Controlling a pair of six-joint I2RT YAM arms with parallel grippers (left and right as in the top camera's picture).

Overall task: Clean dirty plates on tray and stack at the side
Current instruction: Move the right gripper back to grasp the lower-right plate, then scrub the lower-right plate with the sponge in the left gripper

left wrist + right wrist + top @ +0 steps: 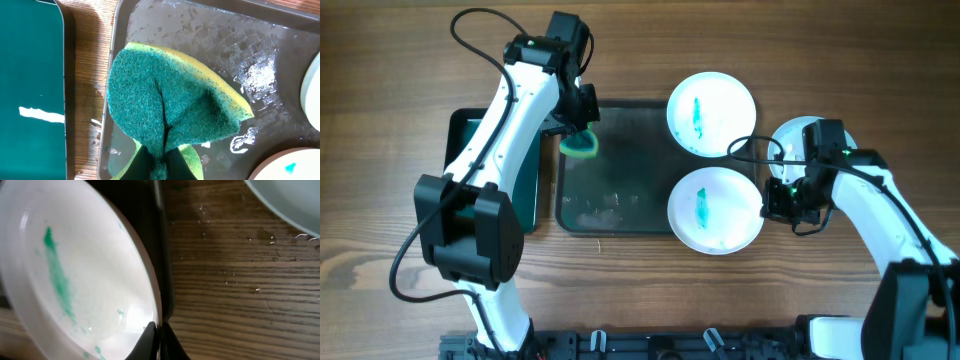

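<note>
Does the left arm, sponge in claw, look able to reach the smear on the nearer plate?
Probably yes: only bare tray lies between sponge and plate; the right claw grips just its rim.

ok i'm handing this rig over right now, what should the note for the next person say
Left gripper: shut on the green and yellow scrubbing sponge, over the top left corner of the large dark grey tray.
Right gripper: shut on the rim of the near white round plate, which overlaps the tray's right edge.
The far white plate overlaps the tray's top right corner; both carry a teal smear.
A third white plate lies on the wooden table right of the tray, partly under the right arm; no smear shows on it.
Done: possibly that one. Left: wipe the two smeared plates, stack them.
</note>
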